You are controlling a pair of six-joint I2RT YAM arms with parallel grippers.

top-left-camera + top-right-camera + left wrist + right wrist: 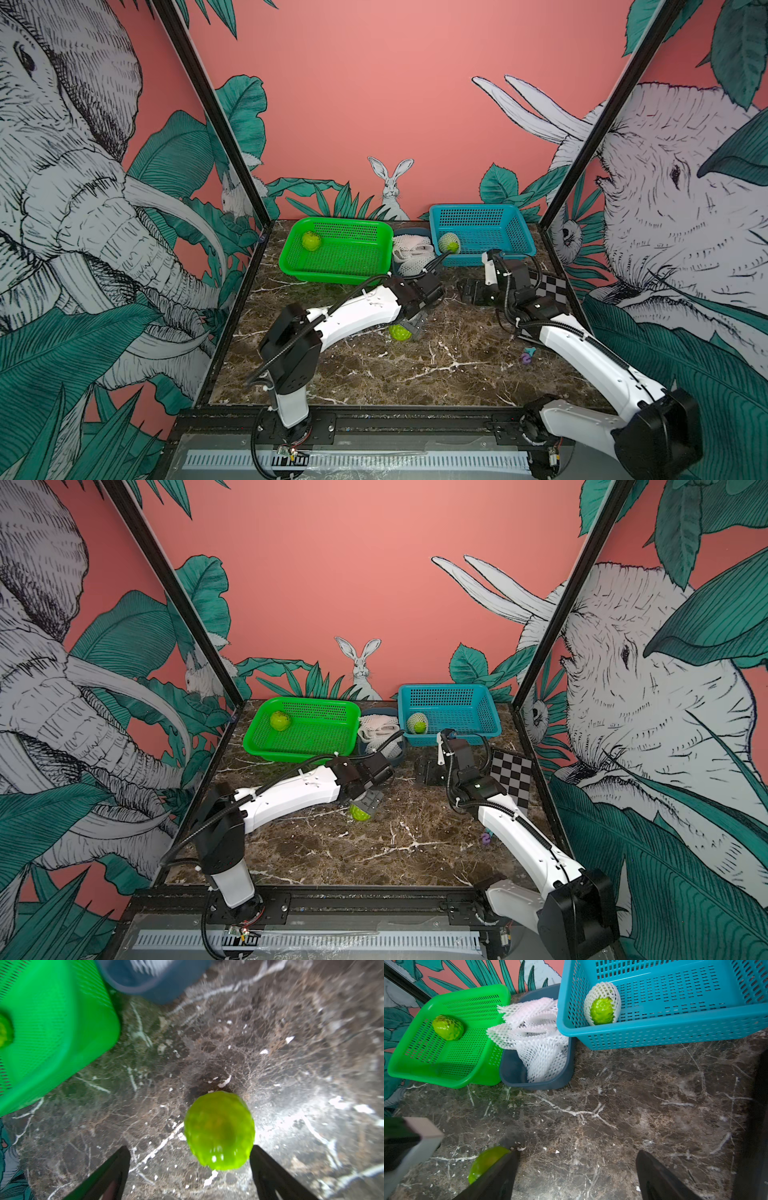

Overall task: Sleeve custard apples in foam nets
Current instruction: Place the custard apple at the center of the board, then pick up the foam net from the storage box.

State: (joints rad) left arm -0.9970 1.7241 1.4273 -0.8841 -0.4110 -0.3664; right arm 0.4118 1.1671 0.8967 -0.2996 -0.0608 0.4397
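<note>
Unsleeved custard apple (219,1130) lies between my left end effector's (189,1147) spread jaws, ungripped; right end effector (578,1152) gapes empty. One sleeved fruit (602,1009) occupies the blue basket (654,1029); two remain.

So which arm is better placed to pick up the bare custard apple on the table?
Left. The left gripper hangs open over the custard apple; the right gripper, open too, sits beside it.
</note>
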